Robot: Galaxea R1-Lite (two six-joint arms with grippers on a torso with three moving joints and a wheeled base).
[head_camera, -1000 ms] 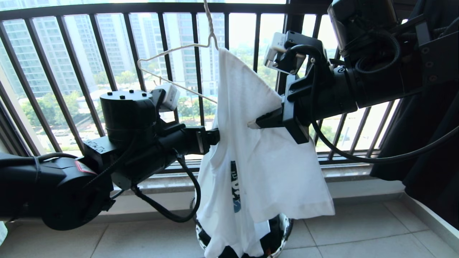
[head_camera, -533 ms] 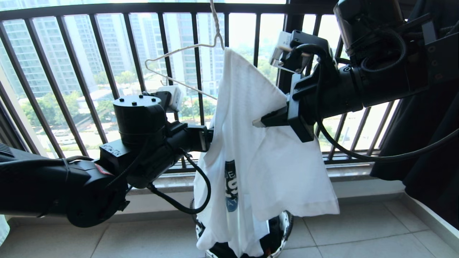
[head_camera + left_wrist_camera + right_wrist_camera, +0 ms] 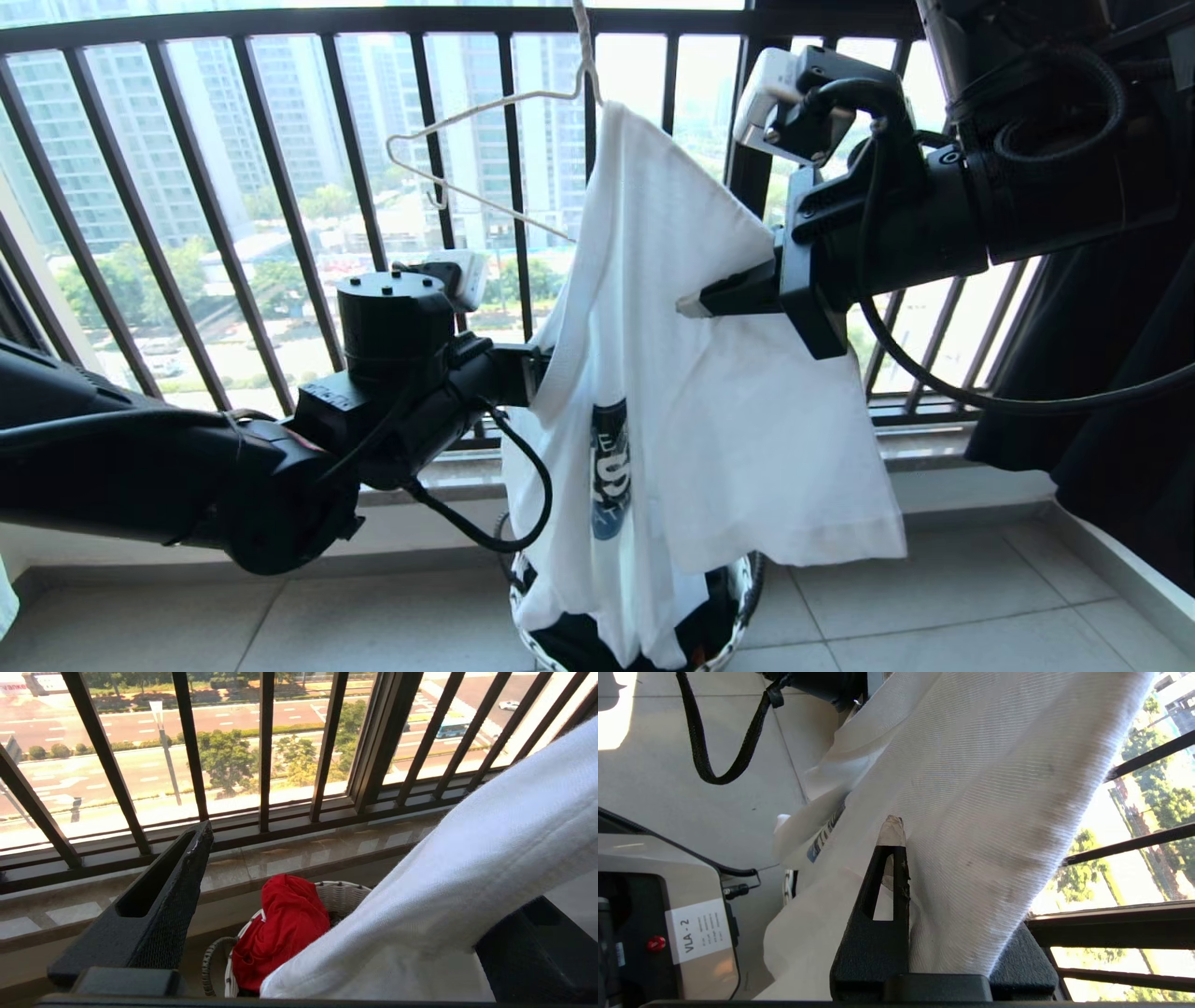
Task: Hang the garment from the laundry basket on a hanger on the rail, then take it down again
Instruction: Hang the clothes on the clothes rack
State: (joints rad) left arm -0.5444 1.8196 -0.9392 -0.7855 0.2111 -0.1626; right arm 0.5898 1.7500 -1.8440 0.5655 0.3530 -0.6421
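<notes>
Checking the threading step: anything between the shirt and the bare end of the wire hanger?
Nothing visible. The T-shirt hangs over one side of the hanger; its other arm juts bare before the balcony bars. The right pincer grips the cloth; the left pincer stands open at the shirt's edge.

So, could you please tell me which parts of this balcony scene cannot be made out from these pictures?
- Hook of the thin cream wire hanger: cut off by the head view's top edge, so no rail shows.
- Left gripper: one finger under the white T-shirt in the left wrist view.
- Small round woven basket: mostly covered by the shirt.
- Right gripper: whether it pinches hanger wire too is hidden by cloth.
</notes>
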